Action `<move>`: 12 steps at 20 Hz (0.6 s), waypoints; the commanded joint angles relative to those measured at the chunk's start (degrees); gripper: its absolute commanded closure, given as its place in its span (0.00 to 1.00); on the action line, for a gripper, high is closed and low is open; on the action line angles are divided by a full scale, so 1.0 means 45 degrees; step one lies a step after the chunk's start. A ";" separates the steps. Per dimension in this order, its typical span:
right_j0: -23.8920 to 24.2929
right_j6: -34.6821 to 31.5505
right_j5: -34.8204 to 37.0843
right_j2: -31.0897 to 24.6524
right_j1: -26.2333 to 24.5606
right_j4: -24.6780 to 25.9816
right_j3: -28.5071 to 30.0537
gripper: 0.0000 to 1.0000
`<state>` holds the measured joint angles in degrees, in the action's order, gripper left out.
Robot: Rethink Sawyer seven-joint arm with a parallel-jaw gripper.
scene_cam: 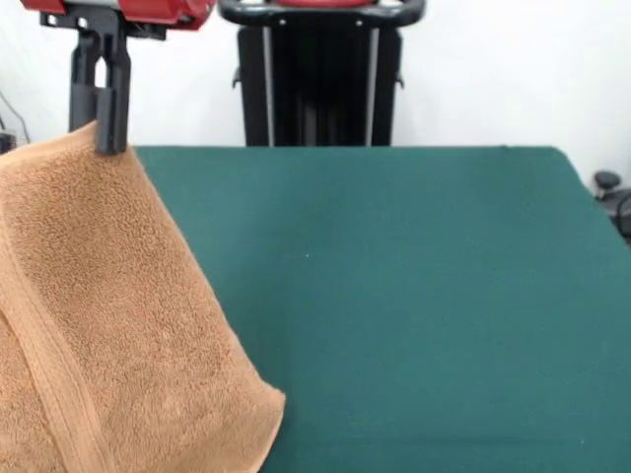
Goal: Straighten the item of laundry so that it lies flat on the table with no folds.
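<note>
The item of laundry point(108, 315) is a light orange-tan terry towel filling the left side of the front view. It hangs lifted by its top corner, and its lower part runs out past the picture's bottom and left edges. A woven band stripe runs down its left part. My gripper point(106, 133) hangs from the top left with its black fingers point(113, 99) shut on the towel's upper corner. The table point(414, 296), covered in dark green cloth, stretches away to the right of the towel.
The table's far edge runs across at about a third of the way down. A black object point(611, 192) sits just off the table's right edge.
</note>
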<state>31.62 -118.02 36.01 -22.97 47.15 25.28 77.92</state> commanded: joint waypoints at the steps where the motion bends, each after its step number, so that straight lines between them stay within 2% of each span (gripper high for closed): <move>1: -0.1182 0.1607 -0.0449 -0.0824 -0.0192 0.0839 0.2553 1.00; 6: -0.1478 0.0902 -0.0358 -0.0531 0.0059 0.1030 0.2881 1.00; 12: -0.1600 0.0668 0.0316 -0.0268 0.0817 0.0575 0.3613 1.00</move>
<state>26.86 -118.02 35.80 -23.00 49.47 27.75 82.82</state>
